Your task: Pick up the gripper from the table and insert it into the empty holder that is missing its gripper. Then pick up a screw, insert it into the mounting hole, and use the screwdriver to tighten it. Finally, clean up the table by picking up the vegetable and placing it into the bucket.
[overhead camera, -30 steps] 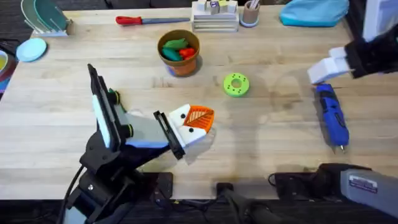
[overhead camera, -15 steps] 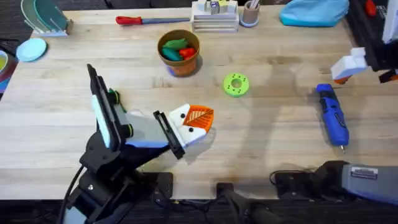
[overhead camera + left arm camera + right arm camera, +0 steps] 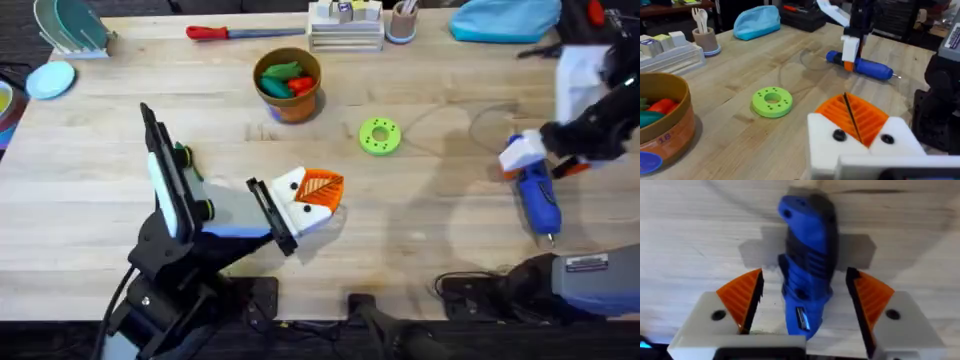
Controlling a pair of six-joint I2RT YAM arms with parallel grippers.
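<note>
You're on the screwdriver step — your right gripper point(image 3: 805, 305) straddles the blue screwdriver point(image 3: 535, 195) lying on the desk point(image 3: 420, 240), jaws wide. Next, close squarely on its body.

A lime-green ring-shaped disc point(image 3: 380, 136) lies flat on the wooden table point(image 3: 440, 240), right of centre. A red-handled slim tool point(image 3: 243, 32) lies along the far edge. Beside it stands a stacked white organiser point(image 3: 345, 25), then a small cup point(image 3: 402, 22) holding utensils. A light-blue soft pouch point(image 3: 505, 19) occupies the far right corner. At the far left, a rack point(image 3: 70, 28) holds what may be a pale-green plate, with a light-blue disc point(image 3: 51, 79) just in front.
</note>
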